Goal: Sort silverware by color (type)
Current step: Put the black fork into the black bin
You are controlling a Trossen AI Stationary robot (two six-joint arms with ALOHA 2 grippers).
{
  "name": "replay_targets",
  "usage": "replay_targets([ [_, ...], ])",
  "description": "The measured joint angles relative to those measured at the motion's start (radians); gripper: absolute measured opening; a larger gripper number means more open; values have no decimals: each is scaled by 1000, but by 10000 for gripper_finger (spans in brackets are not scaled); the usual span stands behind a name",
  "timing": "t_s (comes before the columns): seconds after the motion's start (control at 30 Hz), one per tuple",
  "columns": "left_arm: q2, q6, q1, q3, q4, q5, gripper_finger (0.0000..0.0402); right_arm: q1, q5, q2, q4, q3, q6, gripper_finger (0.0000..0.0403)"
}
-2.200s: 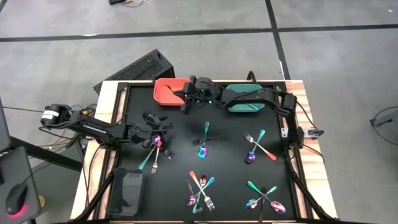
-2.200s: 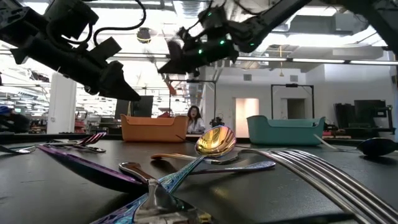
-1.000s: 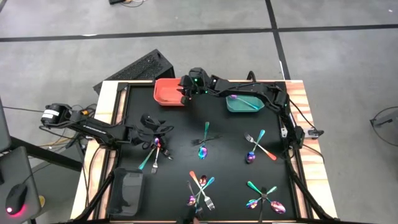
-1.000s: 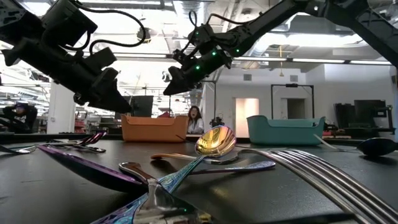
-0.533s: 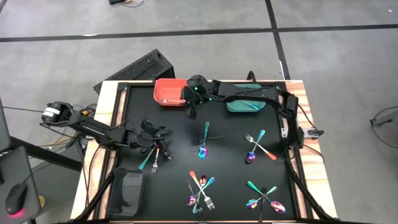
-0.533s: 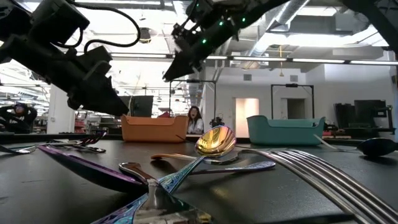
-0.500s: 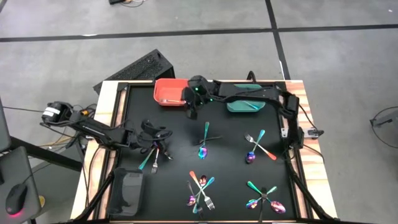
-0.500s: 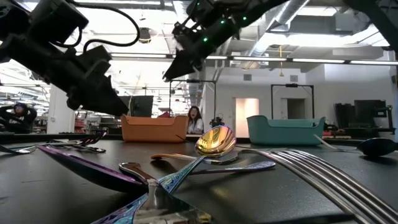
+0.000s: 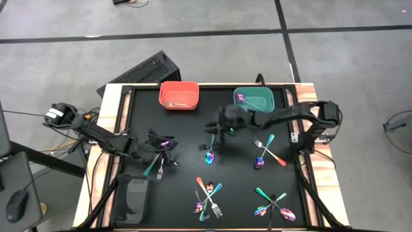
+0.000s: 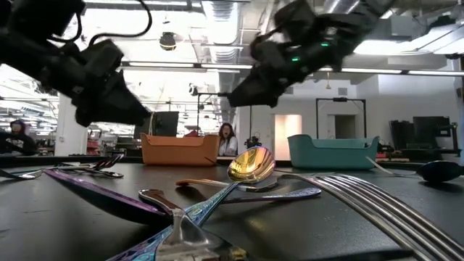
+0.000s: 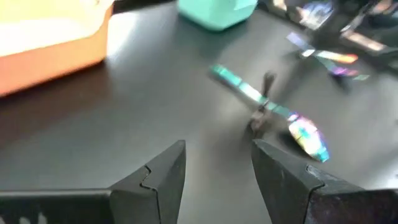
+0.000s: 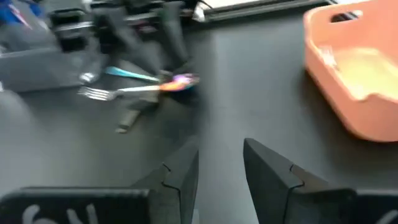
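Gaping empty, left gripper [image 11: 217, 168] and right gripper [image 12: 221, 163] hover; no writing legible.

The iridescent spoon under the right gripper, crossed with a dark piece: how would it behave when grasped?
The iridescent spoon looks thin, stiff and light. Its glossy finish suggests it could slip. It lies crossed with a dark utensil, so lifting it may drag that one along.
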Motion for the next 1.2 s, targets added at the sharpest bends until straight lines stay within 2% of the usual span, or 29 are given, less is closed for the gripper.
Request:
replay_targets([
  [0.13, 0, 110, 20, 0, 161, 59, 171, 78, 15, -1, 213, -108, 16, 145],
  [0.3, 0, 119, 6, 3, 234, 113, 171, 179, 13, 78, 256, -110, 12, 145],
  [0.37, 0, 44, -18, 27, 148, 112, 171, 207, 14, 99, 240, -92, -25, 145],
  [0.4, 0, -8, -31, 60, 50, 112, 170, 214, 14, 102, 222, -86, -40, 145],
  [0.6, 58, -300, -113, 354, -678, 107, 152, 214, 51, 74, 187, -80, -63, 145],
  [0.7, 119, -361, -132, 456, -840, 93, 147, 186, 69, 36, 189, -98, -72, 145],
  [0.77, 157, -392, -141, 485, -900, 99, 146, 160, 68, 10, 183, -118, -69, 145],
  [0.97, 270, -554, -174, 484, -918, 202, 147, 95, 47, -59, 269, -267, -1, 145],
  [1.1, 339, -662, -183, 484, -920, 279, 147, 85, -28, -59, 393, -349, 77, 145],
  [1.2, 381, -728, -183, 484, -920, 342, 147, 99, -31, -36, 430, -358, 98, 145],
])
